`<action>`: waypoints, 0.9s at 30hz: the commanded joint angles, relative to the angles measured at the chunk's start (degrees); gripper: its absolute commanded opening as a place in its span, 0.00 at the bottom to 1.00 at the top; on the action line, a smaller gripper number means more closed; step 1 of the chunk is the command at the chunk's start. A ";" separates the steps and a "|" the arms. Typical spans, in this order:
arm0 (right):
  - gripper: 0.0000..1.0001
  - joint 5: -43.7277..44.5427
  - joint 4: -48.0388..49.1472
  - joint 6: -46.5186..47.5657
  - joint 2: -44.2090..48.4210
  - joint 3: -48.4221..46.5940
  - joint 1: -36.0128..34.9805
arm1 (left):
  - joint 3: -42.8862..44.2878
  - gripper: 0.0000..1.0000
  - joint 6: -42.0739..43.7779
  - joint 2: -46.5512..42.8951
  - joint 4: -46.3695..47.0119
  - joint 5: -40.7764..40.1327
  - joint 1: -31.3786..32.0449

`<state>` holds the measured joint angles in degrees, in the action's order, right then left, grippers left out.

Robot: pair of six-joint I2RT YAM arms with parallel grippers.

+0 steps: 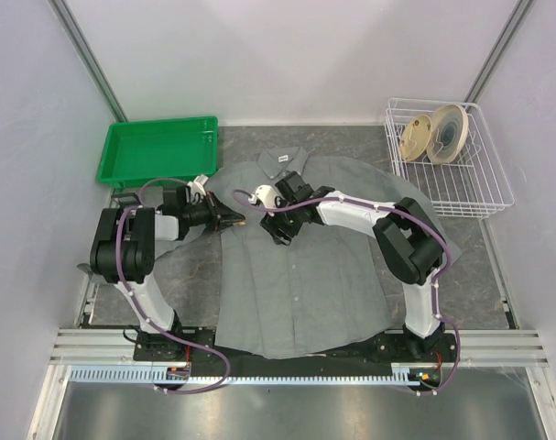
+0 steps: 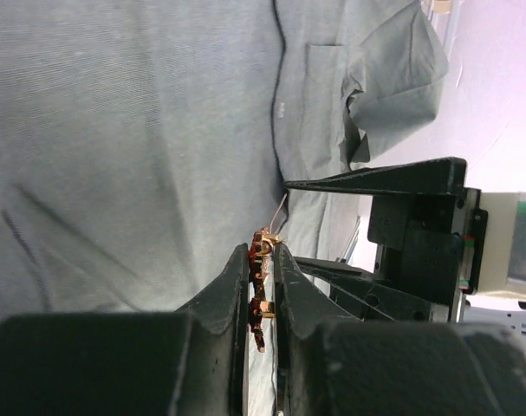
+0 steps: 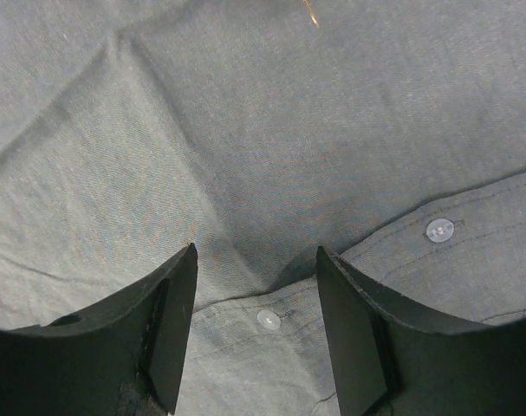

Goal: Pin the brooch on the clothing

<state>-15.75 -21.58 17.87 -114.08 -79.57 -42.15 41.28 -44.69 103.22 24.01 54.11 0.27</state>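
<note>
The grey shirt (image 1: 305, 266) lies flat on the table, collar at the far side. My left gripper (image 1: 242, 219) is shut on the small orange-red and gold brooch (image 2: 263, 277), held edge-on between the fingers just above the shirt's right chest; its thin pin points toward the cloth. My right gripper (image 1: 279, 229) is open, its fingertips (image 3: 183, 286) pressed down on the shirt (image 3: 245, 130) astride the button placket, a white button (image 3: 269, 320) between them. The right gripper's dark fingers (image 2: 375, 182) show in the left wrist view close beside the brooch.
A green tray (image 1: 158, 149) stands at the far left. A white wire dish rack with plates stands at the far right. The shirt's chest pocket (image 2: 332, 95) lies past the placket.
</note>
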 commanded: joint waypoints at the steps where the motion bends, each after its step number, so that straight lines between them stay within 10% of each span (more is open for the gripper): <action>1: 0.64 -1.92 0.32 4.36 -0.26 0.64 -0.12 | 1.18 0.02 1.62 3.56 2.35 -1.11 -0.19; 27: 0.66 -7.10 -3.47 7.02 10.46 9.54 -3.12 | -12.72 0.02 7.77 -13.74 -3.00 2.93 -2.47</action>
<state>-20.36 -23.00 28.14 -106.85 -67.35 -46.65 27.73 -40.82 93.84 19.51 53.32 -2.22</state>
